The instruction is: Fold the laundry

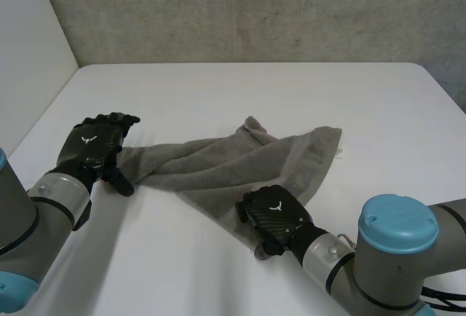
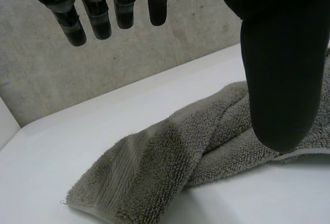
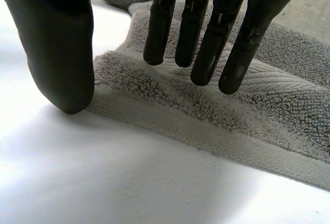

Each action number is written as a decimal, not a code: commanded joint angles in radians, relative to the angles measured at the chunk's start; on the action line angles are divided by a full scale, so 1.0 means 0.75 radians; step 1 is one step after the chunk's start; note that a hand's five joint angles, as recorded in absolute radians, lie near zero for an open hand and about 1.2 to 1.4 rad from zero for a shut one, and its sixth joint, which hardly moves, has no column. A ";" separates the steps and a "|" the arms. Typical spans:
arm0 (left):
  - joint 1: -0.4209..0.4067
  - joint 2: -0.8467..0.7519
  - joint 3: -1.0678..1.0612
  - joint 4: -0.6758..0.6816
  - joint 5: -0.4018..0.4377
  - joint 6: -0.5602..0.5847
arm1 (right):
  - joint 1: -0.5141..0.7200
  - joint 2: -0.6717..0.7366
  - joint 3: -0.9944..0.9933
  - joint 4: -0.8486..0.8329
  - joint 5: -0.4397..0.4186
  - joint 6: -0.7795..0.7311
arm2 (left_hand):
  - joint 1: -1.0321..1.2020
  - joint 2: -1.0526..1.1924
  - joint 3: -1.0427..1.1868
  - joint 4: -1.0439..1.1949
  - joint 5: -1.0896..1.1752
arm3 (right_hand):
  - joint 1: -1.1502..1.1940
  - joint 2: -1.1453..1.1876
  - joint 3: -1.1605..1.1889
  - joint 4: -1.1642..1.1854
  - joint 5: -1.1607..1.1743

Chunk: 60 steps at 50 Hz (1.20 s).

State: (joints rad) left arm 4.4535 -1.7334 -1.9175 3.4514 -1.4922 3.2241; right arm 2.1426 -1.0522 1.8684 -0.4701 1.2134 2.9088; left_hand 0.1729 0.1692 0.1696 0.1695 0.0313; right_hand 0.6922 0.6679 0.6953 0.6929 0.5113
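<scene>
left hand (image 1: 93, 148) fingers straight, holding nothing, thumb over left end of towel (image 1: 226, 164) | towel rumpled, twisted, mid table (image 1: 218, 97), lying straight on it, not in a container | right hand (image 1: 275, 215) fingers straight over near edge, no grasp | progress: no fold made, all left to do

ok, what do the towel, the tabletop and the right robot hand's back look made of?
Towel: likely cotton terry, matte grey looped pile, flat woven band by the hem. Tabletop: smooth white, slight sheen; laminate or paint, cannot tell. Right robot hand: back plate looks like carbon fibre, fine weave pattern, semi-gloss.
</scene>
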 commanded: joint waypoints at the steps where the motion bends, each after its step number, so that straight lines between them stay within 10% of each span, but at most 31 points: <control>1: -0.003 0.000 0.000 0.000 -0.001 0.000 | 0.000 0.022 -0.014 0.001 0.008 -0.037 | 0.011 0.016 0.015 0.016 -0.033 | 0.036 0.068 0.032 0.035 0.044; 41: -0.009 0.002 -0.010 0.000 0.002 0.000 | -0.002 0.031 -0.049 -0.013 0.055 -0.048 | 0.011 0.016 0.015 0.016 -0.033 | 0.228 0.260 0.223 0.227 0.236; 48: -0.009 0.002 -0.010 0.002 0.002 0.000 | -0.006 0.010 -0.053 -0.015 0.055 -0.039 | 0.011 0.016 0.015 0.016 -0.033 | 0.938 0.971 0.934 0.937 0.947; 60: -0.011 0.002 -0.010 0.000 0.002 0.002 | -0.069 -0.280 -0.027 0.011 0.051 -0.019 | 0.011 0.016 0.015 0.016 -0.033 | 0.939 0.971 0.935 0.938 0.947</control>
State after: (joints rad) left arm 4.4457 -1.7319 -1.9252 3.4522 -1.4910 3.2247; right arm 2.1193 -1.1847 1.8382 -0.4727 1.2523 2.8928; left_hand 0.1729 0.1692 0.1695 0.1695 0.0313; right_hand 1.3187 1.3337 1.3138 1.3343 1.1540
